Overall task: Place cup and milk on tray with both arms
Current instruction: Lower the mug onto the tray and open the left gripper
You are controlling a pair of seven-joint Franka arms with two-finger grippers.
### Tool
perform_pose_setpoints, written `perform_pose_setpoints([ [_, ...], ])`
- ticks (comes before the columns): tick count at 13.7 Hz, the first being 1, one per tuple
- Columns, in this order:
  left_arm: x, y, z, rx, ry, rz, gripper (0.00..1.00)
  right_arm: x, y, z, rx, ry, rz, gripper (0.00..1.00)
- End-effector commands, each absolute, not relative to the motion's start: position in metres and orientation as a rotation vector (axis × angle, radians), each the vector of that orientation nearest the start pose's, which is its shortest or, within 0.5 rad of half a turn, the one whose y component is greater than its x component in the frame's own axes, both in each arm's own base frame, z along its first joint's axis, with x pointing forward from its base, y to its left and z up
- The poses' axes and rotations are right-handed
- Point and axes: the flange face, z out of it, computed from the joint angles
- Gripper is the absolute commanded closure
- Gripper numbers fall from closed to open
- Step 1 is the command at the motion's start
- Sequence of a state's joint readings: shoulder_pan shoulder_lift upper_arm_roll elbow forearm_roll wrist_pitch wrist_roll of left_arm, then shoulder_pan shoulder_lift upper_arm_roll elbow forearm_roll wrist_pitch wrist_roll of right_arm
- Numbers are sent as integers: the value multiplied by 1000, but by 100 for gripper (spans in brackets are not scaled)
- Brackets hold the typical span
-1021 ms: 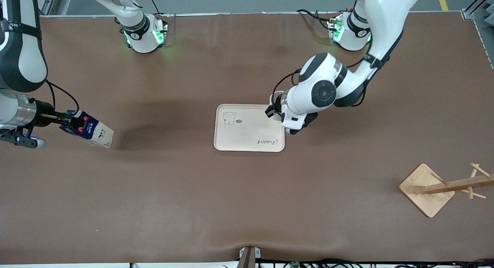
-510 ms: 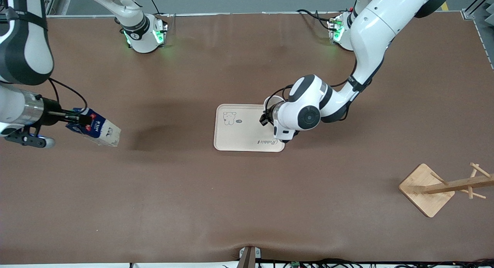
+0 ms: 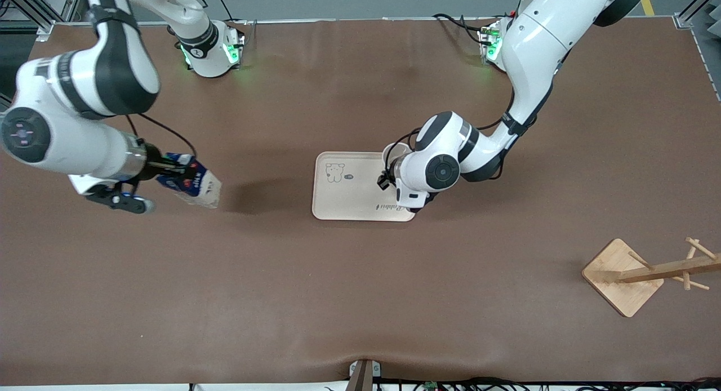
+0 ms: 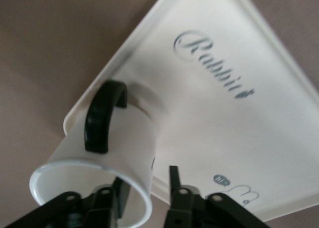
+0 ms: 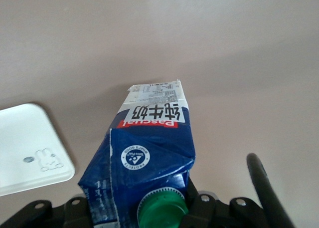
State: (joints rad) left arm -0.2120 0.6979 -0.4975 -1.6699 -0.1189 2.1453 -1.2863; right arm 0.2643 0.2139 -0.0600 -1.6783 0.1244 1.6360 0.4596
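The cream tray lies mid-table and also shows in the left wrist view and the right wrist view. My left gripper is letting go of the white cup, one finger inside the rim and one outside. The cup is at the tray's edge toward the left arm's end. The left wrist view shows that gripper, the cup and its black handle; I cannot tell if the cup touches the tray. My right gripper is shut on the tilted blue milk carton above the table, beside the tray toward the right arm's end. The right wrist view shows the gripper, the carton and its green cap.
A wooden rack with pegs stands upright on its square base near the front camera at the left arm's end of the table. The brown table mat stretches between it and the tray.
My right arm has carried the milk across the table toward the tray. My left arm has shifted the cup a little farther over the tray.
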Motion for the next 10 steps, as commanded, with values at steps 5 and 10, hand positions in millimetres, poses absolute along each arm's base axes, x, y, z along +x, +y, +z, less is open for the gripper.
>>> perform_pose_setpoints([
  [5, 579, -401, 332, -3021, -1081, 445, 0, 551, 298, 416, -3020, 249, 460, 70],
  [10, 600, -361, 401, -2972, -993, 179, 0, 525, 394, 388, -3033, 311, 383, 67],
])
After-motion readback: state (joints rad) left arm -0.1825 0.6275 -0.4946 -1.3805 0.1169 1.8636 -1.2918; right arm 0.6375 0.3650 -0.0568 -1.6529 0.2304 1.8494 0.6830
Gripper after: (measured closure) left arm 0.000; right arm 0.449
